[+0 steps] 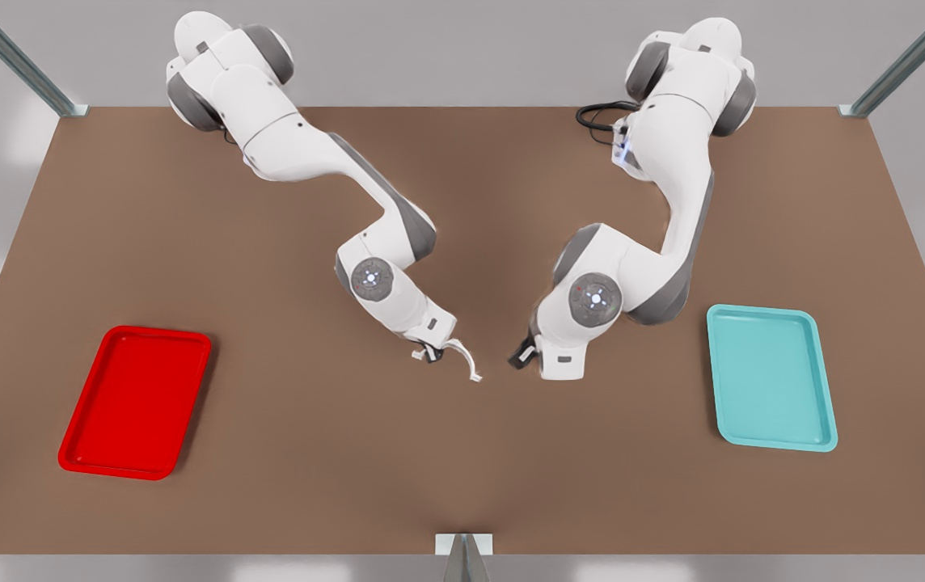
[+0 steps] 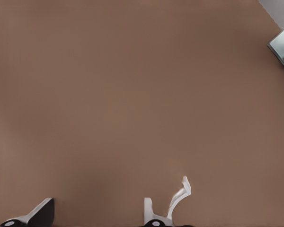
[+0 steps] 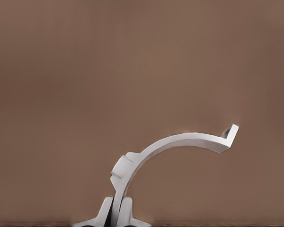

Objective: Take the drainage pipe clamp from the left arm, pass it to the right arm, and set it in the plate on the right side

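White drainage pipe clamp (image 3: 180,142) pinched between fingers (image 3: 125,210) (right gripper), brown table (image 3: 85,71)

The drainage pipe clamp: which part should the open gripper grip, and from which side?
Likely the free half of the arc, near the far foot. The right gripper pinches the drainage pipe clamp at its other end, so that half is bare. The left gripper, jaws open, faces it from the front view's right; close across the strap's thin flat faces.
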Available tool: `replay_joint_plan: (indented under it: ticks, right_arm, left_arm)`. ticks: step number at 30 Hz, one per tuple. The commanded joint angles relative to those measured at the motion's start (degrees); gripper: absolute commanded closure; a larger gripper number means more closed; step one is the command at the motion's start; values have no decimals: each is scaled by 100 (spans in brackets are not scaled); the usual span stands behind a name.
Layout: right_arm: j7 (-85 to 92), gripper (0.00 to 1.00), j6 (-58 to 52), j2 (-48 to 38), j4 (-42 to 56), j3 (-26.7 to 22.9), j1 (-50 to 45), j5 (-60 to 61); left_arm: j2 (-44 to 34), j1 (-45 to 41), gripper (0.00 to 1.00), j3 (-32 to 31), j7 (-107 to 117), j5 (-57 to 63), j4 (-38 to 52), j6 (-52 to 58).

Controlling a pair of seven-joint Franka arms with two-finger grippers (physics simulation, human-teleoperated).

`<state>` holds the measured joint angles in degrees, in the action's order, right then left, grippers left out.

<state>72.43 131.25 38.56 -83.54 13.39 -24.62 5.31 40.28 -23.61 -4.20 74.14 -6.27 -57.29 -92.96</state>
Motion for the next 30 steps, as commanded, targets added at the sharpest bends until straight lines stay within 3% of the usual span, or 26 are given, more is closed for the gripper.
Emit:
replay_joint_plan:
  ticks: [1, 6, 8, 9, 13, 18, 25, 26, 30]
  right_arm:
    - [-71, 79, -311, -138, -83, -12, 308, -12]
    - [289, 79, -2068, -876, -242, -91, 1986, -671]
    - [571, 79, -2227, -1157, -496, -100, 2505, -926]
    - [720, 79, -2227, -1158, -523, -99, 2699, -926]
    - [1071, 79, -1832, -1061, -505, -100, 3454, -1287]
    - [1898, 79, -1199, -762, -497, -100, 4114, -1295]
    - [2206, 79, -961, -428, -505, -100, 4553, -1234]
    - [2197, 0, -996, -411, -514, -91, 4562, -1199]
    - [2206, 0, -1014, -376, -505, -91, 4545, -1199]
  left_arm:
    - [-186, 410, 0, -2, -2095, 161, 87, 1588]
    - [-476, 1544, 0, -37, -4926, 486, 87, 2221]
    - [-2426, 1737, 0, -55, -6568, 556, -2494, 1106]
    - [-2595, 1834, 0, -72, -6992, 530, -2665, 1218]
    - [-2454, 1694, 0, -99, -6992, 556, -2506, 1527]
    - [-1980, 1588, 0, -90, -6983, 724, -1004, 2186]
    - [-1848, 1790, 0, -64, -7001, 688, -1012, 2248]
    - [-1848, 1772, 0, -64, -7001, 715, -1003, 2239]
    - [-1848, 1816, 0, -72, -7001, 706, -1003, 2230]
